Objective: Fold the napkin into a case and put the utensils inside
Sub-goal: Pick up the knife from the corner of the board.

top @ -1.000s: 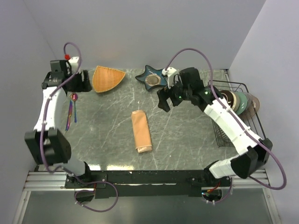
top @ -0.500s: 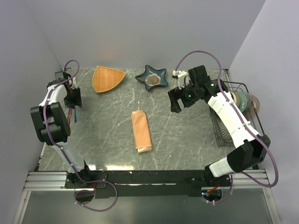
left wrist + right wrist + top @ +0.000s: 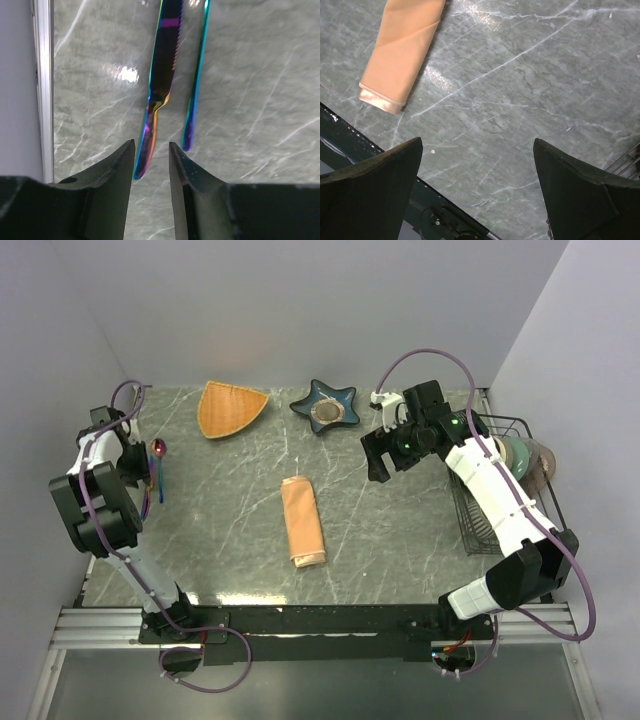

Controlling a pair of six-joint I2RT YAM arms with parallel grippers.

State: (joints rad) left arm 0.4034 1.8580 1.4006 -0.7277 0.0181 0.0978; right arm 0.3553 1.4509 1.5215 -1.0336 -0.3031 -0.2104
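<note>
Top external view: a glossy grey-green veined marble table sits inside matte lilac walls. The napkin, peach satin, lies mid-table folded into a long narrow strip. At the left edge lie 2 slim iridescent utensils. The left gripper is narrowly parted around the handle tip of the knife. The right gripper hangs spread wide. Farthest is a ribbed orange fan dish.
</note>
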